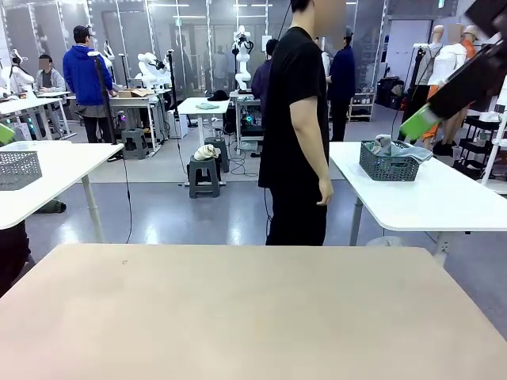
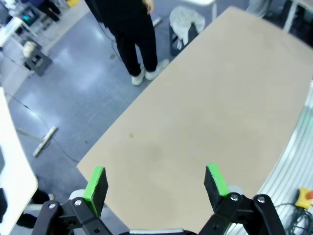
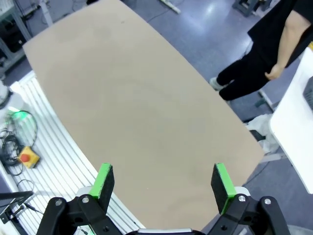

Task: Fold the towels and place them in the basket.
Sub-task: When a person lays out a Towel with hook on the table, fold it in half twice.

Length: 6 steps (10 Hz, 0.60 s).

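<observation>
Both spread wide, empty — left end effector (image 2: 155, 172), right end effector (image 3: 162, 171) — over smooth matte beige table (image 2: 210, 93).

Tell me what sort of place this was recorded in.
Probably an indoor robotics lab or workshop: rows of white work tables, a yellow box with a red button beside cables, and a person standing by the beige table.

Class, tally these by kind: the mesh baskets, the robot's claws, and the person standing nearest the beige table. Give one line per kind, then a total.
Mesh baskets: 2, the dark basket at the right and the paler basket at the left
Claws: 2, the left claw and the right claw, both open
Nearest person, dressed in black: 1
Total: 5
</observation>
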Available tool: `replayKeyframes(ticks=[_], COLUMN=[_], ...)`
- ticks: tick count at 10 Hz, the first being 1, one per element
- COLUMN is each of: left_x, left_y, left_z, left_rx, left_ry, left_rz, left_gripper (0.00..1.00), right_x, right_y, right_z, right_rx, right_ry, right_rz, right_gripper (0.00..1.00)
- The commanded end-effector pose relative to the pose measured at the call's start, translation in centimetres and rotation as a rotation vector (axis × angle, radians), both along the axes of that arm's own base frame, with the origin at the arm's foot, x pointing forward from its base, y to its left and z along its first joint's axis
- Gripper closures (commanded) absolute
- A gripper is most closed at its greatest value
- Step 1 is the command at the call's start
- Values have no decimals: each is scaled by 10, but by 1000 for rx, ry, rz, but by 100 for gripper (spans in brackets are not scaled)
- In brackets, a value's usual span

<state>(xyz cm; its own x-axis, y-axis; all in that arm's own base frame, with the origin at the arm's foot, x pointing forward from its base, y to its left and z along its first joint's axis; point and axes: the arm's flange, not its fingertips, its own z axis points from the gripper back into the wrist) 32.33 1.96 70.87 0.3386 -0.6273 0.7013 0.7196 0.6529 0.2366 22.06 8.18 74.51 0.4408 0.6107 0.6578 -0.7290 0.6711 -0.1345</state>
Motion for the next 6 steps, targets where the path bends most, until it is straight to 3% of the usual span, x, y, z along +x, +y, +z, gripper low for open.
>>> replayKeyframes(ticks=[1,6], left_x=[-10,-30], left_y=[30,81], left_z=[29,64], left_rx=[-56,-125], left_ry=[11,-18], left_rz=[-82,-250], left_gripper=[0,0], right_x=[-17,-64], right_y=[-31,-99], right_z=[22,63], right_rx=[42,154], right_ry=[-14,-117], right_rz=[64,63], right_gripper=[0,0])
